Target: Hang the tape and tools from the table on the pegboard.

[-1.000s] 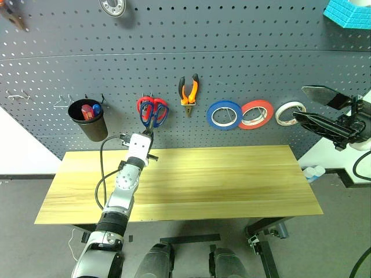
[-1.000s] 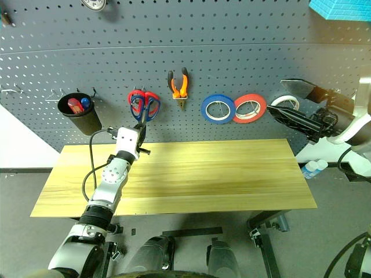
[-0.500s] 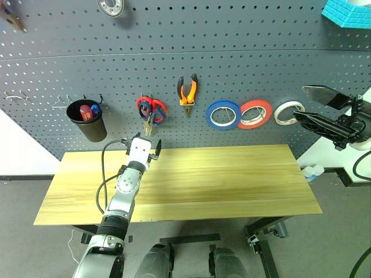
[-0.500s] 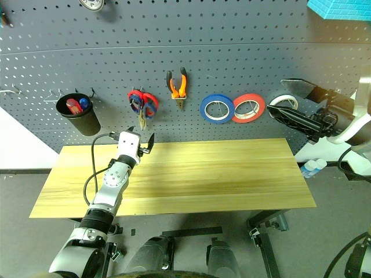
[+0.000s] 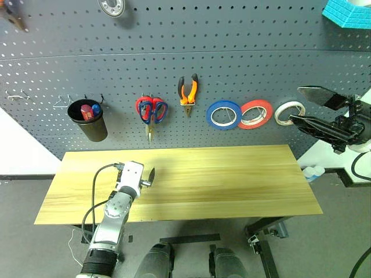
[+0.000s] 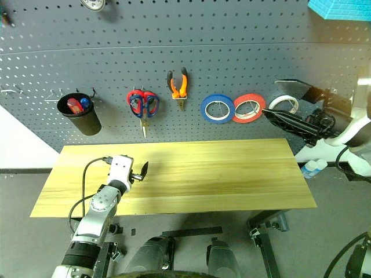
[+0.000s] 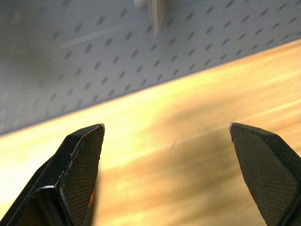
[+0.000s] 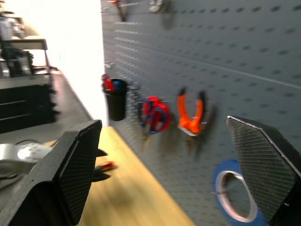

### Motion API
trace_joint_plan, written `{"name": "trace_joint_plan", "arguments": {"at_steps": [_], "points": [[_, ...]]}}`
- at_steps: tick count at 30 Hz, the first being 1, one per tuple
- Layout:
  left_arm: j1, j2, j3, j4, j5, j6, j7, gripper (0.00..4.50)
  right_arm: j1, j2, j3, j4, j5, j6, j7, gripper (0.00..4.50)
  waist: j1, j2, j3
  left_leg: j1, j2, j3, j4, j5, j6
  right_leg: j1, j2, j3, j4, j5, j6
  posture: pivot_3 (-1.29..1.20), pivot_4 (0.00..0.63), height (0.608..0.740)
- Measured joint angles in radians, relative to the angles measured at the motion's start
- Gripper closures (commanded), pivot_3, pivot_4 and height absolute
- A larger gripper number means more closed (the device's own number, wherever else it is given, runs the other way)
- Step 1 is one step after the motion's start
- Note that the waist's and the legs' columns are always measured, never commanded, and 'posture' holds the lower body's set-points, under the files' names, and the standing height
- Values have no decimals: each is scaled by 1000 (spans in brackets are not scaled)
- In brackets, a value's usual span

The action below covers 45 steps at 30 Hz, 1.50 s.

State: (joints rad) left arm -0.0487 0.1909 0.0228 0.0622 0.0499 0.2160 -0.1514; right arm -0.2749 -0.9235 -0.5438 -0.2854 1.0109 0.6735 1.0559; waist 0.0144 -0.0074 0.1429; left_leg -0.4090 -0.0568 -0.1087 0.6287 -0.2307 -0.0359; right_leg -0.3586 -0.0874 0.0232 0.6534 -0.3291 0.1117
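Observation:
On the dark grey pegboard [image 5: 261,69] a blue-handled pair of scissors [image 5: 156,112] hangs on one hook with a red-handled pair. To their right hang the orange-and-black pliers [image 5: 187,92], then a blue roll, a red roll and the whitish tape [image 5: 279,117]. My left gripper [image 5: 134,169] is open and holds nothing, low over the left part of the wooden table [image 5: 232,179], below the scissors and apart from them. At the board's right end my right gripper [image 5: 294,103] is open in front of the whitish tape, without closing on it.
A black cup [image 5: 88,121] holding red and blue items hangs at the board's left, beside bare hooks [image 5: 17,95]. A round metal thing [image 5: 112,6] hangs at the top and a light blue block [image 5: 348,13] sits at the upper right. Small bottles [image 5: 313,171] stand past the table's right edge.
My left gripper opened, let go of the scissors on their hook, then drew back and down over the table. The right gripper has scarcely moved.

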Motion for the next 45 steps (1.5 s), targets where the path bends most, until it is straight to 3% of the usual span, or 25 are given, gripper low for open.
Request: {"name": "trace_joint_plan", "arguments": {"at_steps": [6, 18, 35, 45], "points": [[-35, 1, 51, -14, -24, 150, 36, 51, 53, 29, 30, -67, 38, 46, -46, 0, -2, 0, 0, 0, 0, 0, -1, 0, 0, -1, 0, 0, 0, 0, 0, -24, 142, 738], [-68, 2, 121, -3, -73, 319, 76, 51, 116, 122, 216, -137, -21, 49, -129, 0, -2, -3, 3, 0, 0, 0, -1, 0, 0, -1, 0, 0, -1, 0, 0, -7, 145, 738], [-215, 6, 159, 330, -116, 269, 89, 51, 80, 128, 245, -144, -27, 40, -148, 0, -2, -5, 6, -1, 0, 0, -2, 0, 0, -2, 0, 0, -2, 0, 0, -27, 152, 738], [-221, 46, 188, 341, -129, 253, 93, 51, 86, 125, 243, -144, -34, 40, -150, 0, -3, -8, 10, -1, 0, 0, -3, 0, 0, -2, -1, 0, -2, 0, 0, -23, 156, 738]]}}
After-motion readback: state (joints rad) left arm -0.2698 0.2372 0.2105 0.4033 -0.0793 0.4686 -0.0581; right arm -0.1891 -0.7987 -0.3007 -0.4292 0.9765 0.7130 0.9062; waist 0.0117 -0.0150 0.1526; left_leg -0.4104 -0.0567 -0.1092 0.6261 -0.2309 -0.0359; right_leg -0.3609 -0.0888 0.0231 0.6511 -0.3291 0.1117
